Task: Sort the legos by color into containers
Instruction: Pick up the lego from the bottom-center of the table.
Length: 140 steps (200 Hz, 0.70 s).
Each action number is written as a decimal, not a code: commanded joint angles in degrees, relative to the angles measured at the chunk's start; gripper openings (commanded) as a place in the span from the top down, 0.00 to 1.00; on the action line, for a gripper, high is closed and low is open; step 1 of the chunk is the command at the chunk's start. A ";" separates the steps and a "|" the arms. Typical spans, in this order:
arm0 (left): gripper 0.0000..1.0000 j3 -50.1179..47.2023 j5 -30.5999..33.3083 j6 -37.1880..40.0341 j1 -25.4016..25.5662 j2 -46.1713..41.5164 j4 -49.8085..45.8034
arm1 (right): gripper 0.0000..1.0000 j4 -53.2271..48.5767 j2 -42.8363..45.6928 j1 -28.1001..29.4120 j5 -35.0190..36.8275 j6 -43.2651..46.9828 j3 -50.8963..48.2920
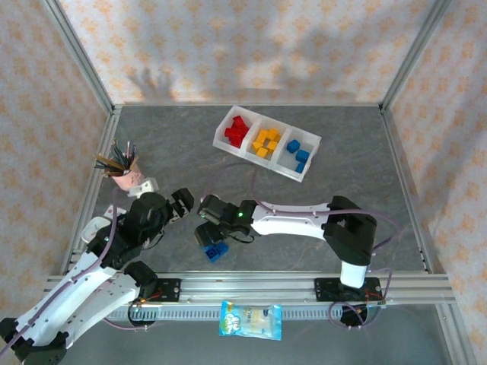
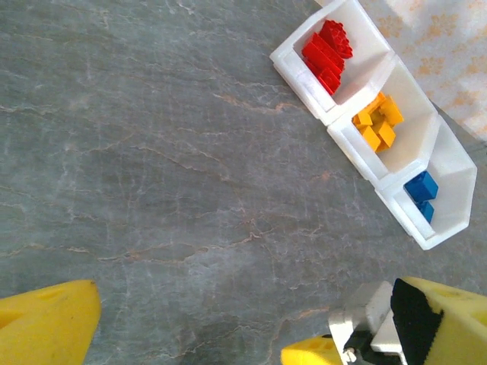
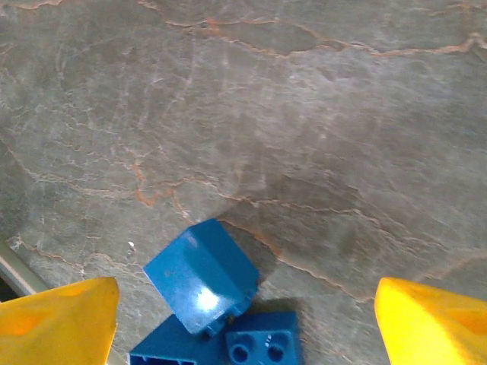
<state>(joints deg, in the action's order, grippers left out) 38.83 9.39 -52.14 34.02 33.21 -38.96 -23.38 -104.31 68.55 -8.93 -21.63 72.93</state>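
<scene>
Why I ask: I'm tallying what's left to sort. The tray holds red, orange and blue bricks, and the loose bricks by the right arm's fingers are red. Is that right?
Not quite: the loose bricks by the right arm's fingers are blue, not red, as the right wrist view shows. The tray does hold red bricks, orange bricks and blue bricks.

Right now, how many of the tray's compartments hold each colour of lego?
Compartments with red legos: 1
Compartments with yellow-orange legos: 1
Compartments with blue legos: 1
Total: 3 compartments of the tray in use
</scene>
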 commanded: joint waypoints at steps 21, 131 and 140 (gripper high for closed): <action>0.01 -1.16 3.08 -3.15 -0.45 -2.90 -5.05 | 0.12 -0.96 -3.88 1.21 -0.41 2.57 3.91; 0.01 -2.33 3.36 -4.38 -0.44 -5.43 -6.44 | 0.13 -8.10 -11.99 2.30 4.53 2.91 10.66; 0.01 -2.27 3.31 -4.46 -0.45 -5.43 -6.39 | 0.14 -8.71 -12.01 2.17 5.50 2.45 10.75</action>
<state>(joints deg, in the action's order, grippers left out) 36.99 11.25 -55.72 33.98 28.45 -43.68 -28.42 -115.52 70.72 -7.62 -18.55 81.73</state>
